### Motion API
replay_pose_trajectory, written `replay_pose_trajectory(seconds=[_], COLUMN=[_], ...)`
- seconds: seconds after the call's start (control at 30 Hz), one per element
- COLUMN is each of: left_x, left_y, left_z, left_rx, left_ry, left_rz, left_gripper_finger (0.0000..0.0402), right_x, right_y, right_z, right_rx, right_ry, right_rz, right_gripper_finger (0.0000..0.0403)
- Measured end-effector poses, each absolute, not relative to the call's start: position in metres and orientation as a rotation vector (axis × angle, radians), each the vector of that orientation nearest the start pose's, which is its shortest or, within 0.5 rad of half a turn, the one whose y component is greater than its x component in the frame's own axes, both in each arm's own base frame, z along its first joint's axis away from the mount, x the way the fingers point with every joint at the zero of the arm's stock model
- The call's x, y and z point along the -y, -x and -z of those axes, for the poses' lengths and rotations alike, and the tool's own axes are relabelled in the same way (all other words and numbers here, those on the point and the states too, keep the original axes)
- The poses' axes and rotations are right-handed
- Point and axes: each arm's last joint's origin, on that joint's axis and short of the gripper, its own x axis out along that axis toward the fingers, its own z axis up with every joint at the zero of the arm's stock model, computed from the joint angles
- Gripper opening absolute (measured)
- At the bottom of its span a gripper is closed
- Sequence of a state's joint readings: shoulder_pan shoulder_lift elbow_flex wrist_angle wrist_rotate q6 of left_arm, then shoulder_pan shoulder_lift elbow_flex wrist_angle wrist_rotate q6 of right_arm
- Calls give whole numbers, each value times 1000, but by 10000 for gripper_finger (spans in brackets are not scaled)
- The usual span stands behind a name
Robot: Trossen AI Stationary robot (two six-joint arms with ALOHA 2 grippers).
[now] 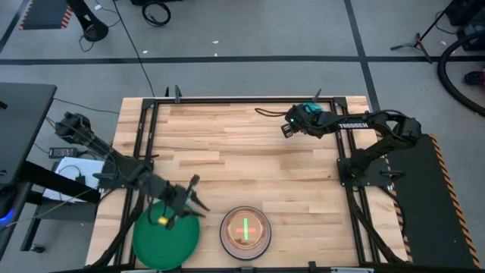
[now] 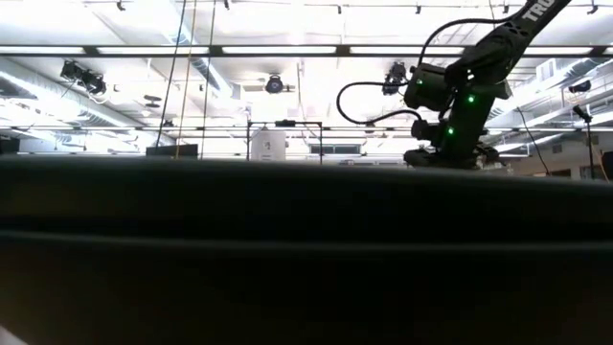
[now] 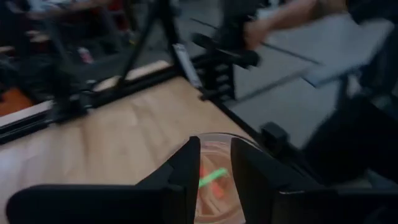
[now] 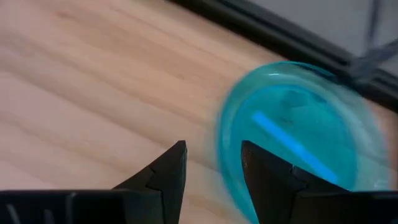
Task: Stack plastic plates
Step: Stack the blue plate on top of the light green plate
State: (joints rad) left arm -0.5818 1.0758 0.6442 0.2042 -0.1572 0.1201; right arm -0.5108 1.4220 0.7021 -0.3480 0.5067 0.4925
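My left fingers (image 1: 186,203) hang parted over the smooth round dark green plate (image 1: 163,239); my right fingers (image 4: 211,163), parted, near the glossy cyan plate (image 4: 298,140) on the wooden bench (image 1: 242,163).

A light wooden tabletop (image 1: 242,163) made of planks, with a black metal frame (image 1: 155,102) running along its far edge and down both sides. At the near edge, toward the left corner, lies a large dark green plate (image 1: 155,241). Just beside it, near the middle of the near edge and apart from it, lies a whitish-grey plate (image 1: 245,231) with smaller plates on it. A cyan plate (image 4: 298,140) lies near the far right corner, close to the frame.
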Motion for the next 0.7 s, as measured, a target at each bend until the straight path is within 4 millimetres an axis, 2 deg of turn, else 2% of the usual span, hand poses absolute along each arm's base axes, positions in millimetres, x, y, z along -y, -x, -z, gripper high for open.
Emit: replay_pose_trajectory(seconds=[0.1, 0.23, 0.4, 0.57, 0.7], left_x=[113, 103, 93, 75, 51], left_y=[-195, -195, -199, -191, -173], left_z=[-254, -250, -249, -263, -279], left_rx=[-142, -113, -121, -78, -27], left_ry=[-174, -161, -154, -160, -194], left_rz=[393, 357, 308, 232, 139], left_gripper_finger=[96, 96, 95, 95, 95], right_x=[135, 135, 137, 137, 137], right_y=[-213, -215, -216, -219, -218], right_z=[-167, -168, -169, -170, -170], right_rx=[-871, -863, -839, -816, -809], right_ry=[-420, -415, -418, -446, -432], right_rz=[1082, 1065, 1058, 1011, 1043], right_gripper_finger=[162, 167, 205, 255, 270])
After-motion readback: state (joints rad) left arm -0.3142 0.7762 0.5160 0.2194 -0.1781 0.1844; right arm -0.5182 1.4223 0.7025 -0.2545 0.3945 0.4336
